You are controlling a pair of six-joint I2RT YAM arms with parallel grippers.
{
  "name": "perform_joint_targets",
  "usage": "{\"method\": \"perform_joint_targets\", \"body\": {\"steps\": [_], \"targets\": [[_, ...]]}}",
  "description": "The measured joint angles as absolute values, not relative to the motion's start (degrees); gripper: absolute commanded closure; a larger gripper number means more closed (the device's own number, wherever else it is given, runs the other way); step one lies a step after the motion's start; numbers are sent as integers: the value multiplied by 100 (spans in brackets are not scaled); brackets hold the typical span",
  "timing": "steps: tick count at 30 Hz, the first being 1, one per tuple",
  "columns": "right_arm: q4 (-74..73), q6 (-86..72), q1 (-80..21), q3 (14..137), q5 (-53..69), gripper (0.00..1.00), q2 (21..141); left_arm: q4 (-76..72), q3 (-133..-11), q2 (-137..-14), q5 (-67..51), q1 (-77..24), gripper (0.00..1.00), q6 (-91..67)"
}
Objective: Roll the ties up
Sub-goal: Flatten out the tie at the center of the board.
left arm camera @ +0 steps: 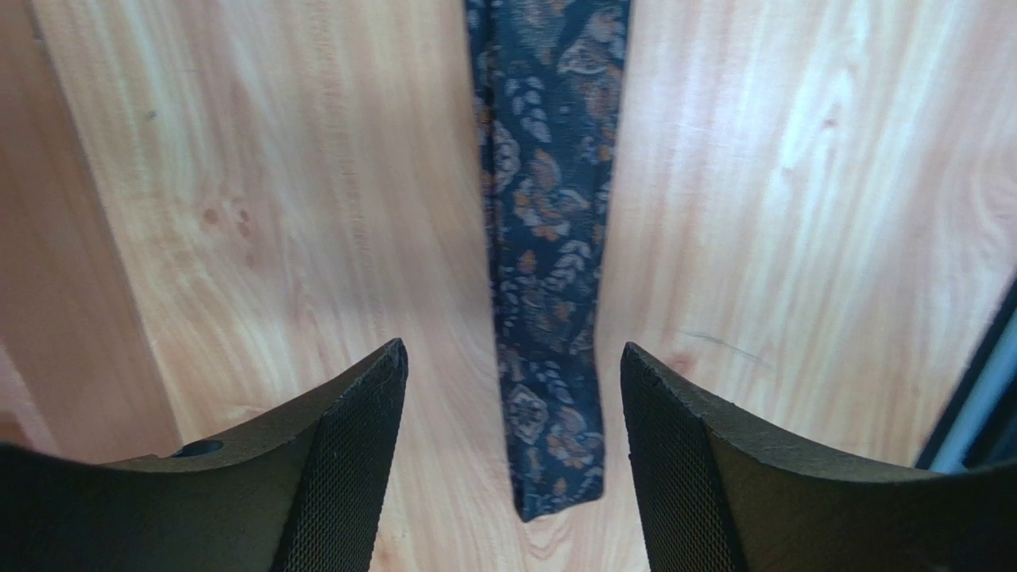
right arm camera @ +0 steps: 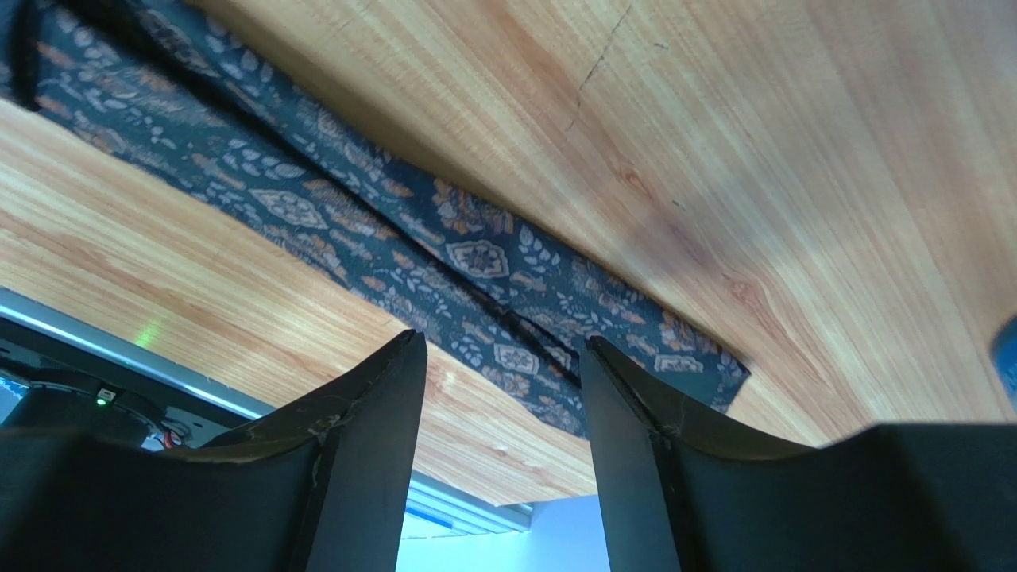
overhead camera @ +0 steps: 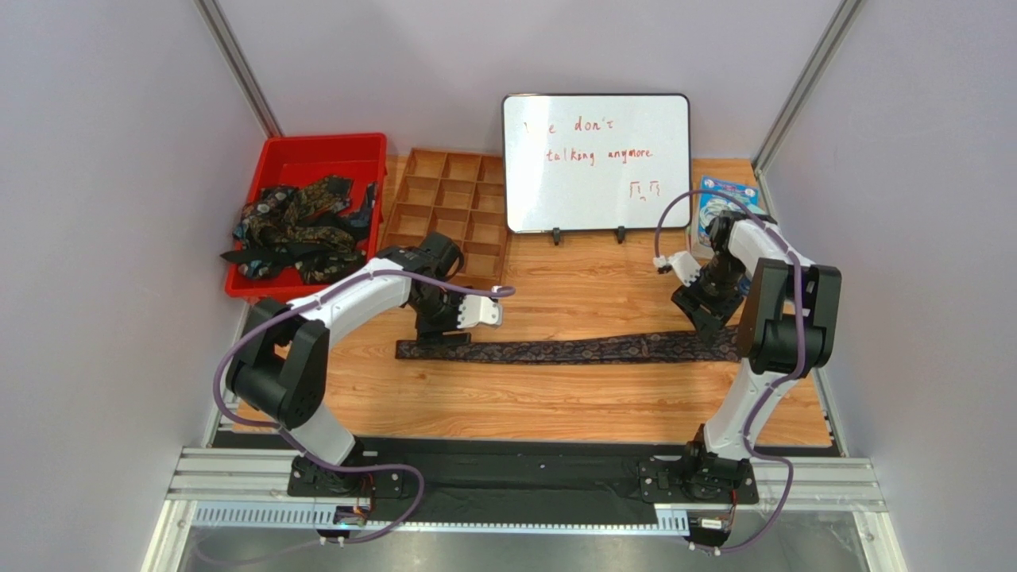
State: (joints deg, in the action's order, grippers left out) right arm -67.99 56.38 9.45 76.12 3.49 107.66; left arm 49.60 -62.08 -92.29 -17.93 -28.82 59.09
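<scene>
One dark paisley tie (overhead camera: 573,349) lies flat and stretched across the wooden table, its narrow end at the left and its wide end at the right. My left gripper (overhead camera: 439,331) is open above the narrow end; in the left wrist view the tie's tip (left arm camera: 552,393) lies between the two open fingers (left arm camera: 346,477). My right gripper (overhead camera: 707,319) is open above the wide end, and the tie (right arm camera: 478,268) runs diagonally past its fingers (right arm camera: 370,453) in the right wrist view. Several more ties (overhead camera: 299,227) are heaped in the red bin (overhead camera: 320,153).
A wooden compartment tray (overhead camera: 448,203) stands beside the red bin. A whiteboard (overhead camera: 595,161) with writing stands at the back middle. A blue-and-white packet (overhead camera: 725,197) lies at the back right. The table's right edge shows close under the right gripper (right arm camera: 525,495).
</scene>
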Motion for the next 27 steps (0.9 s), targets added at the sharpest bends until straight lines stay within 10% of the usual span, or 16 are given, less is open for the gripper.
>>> {"method": "perform_joint_targets", "body": {"steps": [12, 19, 27], "targets": [[-6831, 5478, 1079, 7655, 154, 42, 11316, 4683, -5690, -9371, -1525, -2882, 39, 6252], [-6840, 5465, 1114, 7655, 47, 39, 11336, 4678, -5660, -9367, -1487, -2880, 79, 6243], [-6851, 5476, 1234, 7655, -43, 39, 11349, 4845, -5588, -8906, -1487, -2733, 95, 6287]]}}
